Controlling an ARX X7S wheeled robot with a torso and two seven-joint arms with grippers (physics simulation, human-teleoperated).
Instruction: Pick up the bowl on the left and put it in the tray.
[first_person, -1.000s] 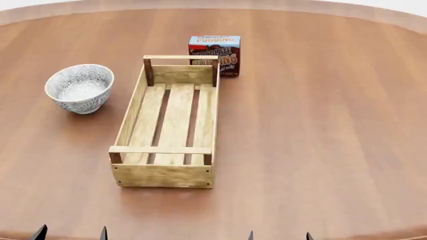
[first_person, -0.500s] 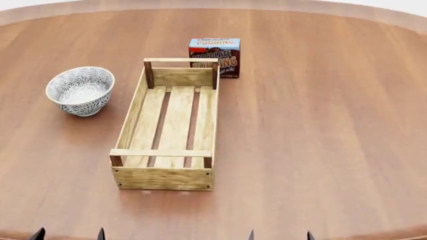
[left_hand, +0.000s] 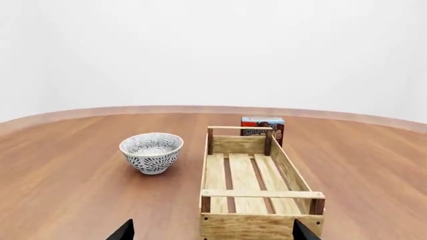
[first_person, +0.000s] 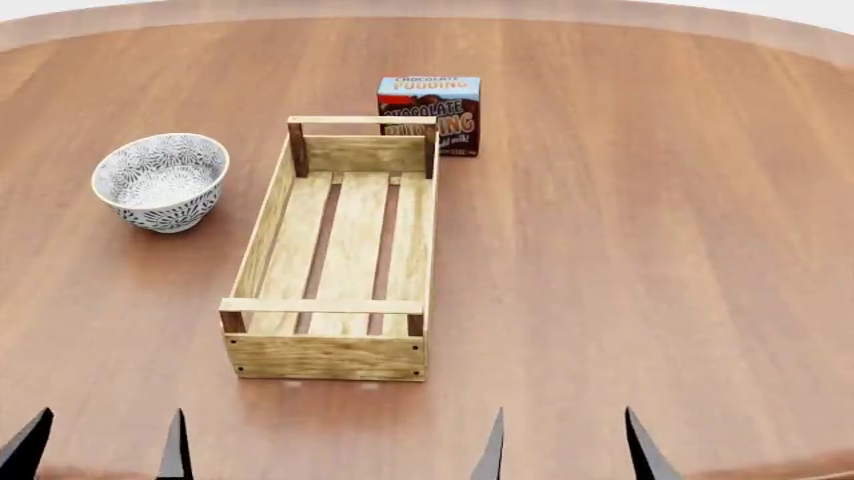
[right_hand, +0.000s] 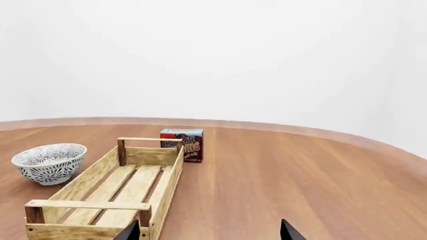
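Landmark: long rectangular light-wood slatted tray with darker corner posts, resting on a round brown wooden table; interior holds nothing.

Item 1: round white ceramic bowl with dense grey-black floral pattern, upright on the table, just to the left of the tray's far half, apart from its wall.

Item 2: blue, red and brown chocolate pudding box, upright, directly behind the tray's far right corner.

Item 3: left gripper, dark fingertips spread apart, holding nothing, at the table's near edge, nearer than the tray and to its left.

Item 4: right gripper, fingertips likewise spread, holding nothing, nearer than the tray and to its right.
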